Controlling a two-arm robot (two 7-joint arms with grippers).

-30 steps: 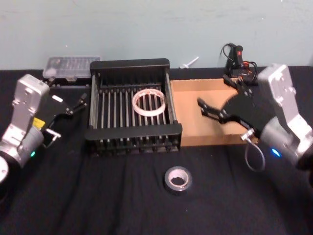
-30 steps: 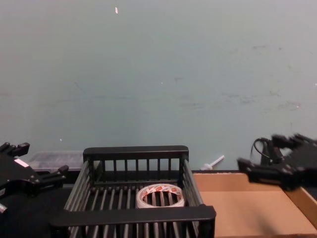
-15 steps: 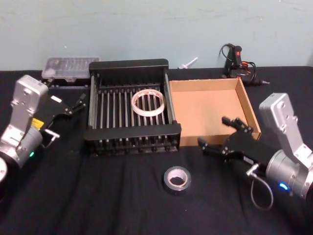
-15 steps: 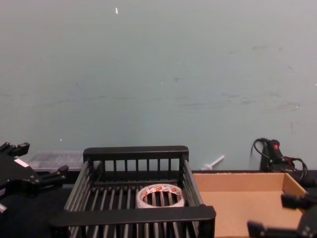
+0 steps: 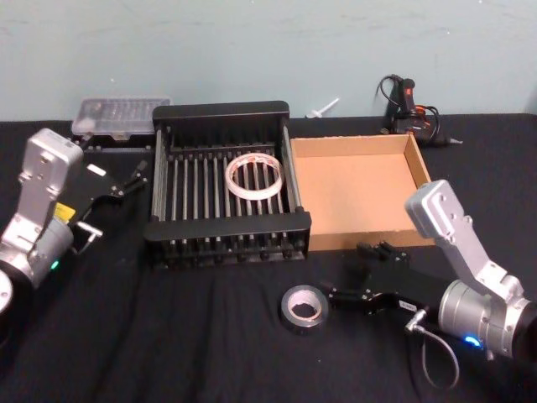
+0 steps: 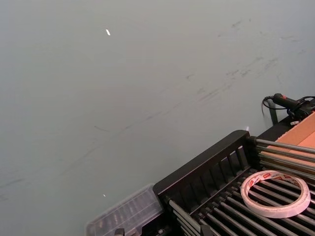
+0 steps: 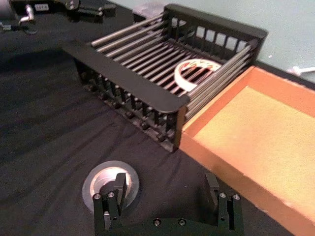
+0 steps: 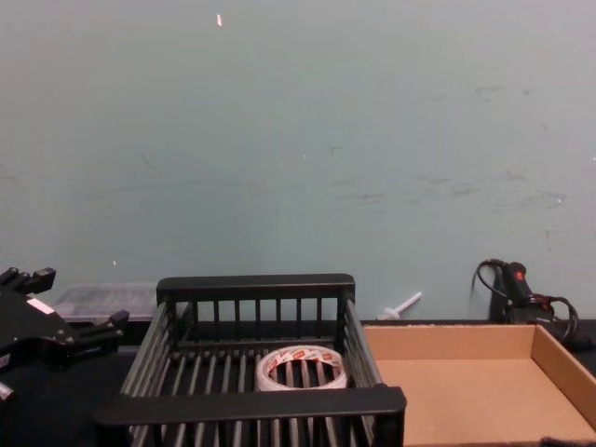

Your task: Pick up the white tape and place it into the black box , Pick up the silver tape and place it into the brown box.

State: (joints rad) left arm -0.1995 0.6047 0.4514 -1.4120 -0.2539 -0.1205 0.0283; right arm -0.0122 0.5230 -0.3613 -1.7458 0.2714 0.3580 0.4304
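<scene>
A black cloth covers the table point(image 5: 168, 353) in front of me, with a pale teal wall behind it. Nearest to me, my right gripper point(image 5: 357, 275) sits low over the cloth, fingers spread wide, its left fingertip just beside the small thick roll of dark grey-silver duct tape point(image 5: 304, 307), which lies flat on the cloth in front of the two boxes; in the right wrist view that finger point(image 7: 119, 189) overlaps the roll's point(image 7: 109, 183) edge, and I cannot tell whether it touches. The other finger point(image 7: 212, 189) stands over bare cloth, near the tan tray's front wall. Farther back on the left, my left gripper point(image 5: 122, 183) is parked beside the black crate's left side, its fingers apart and holding nothing. Next comes the black slatted plastic crate point(image 5: 226, 230), and inside it, toward its right far part, the thin wide ring of whitish translucent tape point(image 5: 253, 175) lies flat on the bars, red-and-white print on its core point(image 8: 300, 366). Touching the crate's right side is the shallow tan cardboard tray point(image 5: 357, 143), nothing in it. Beyond, against the wall, a clear plastic case point(image 5: 117, 113) lies on the left and a black corded tool with a red button point(image 5: 407, 105) on the right.
</scene>
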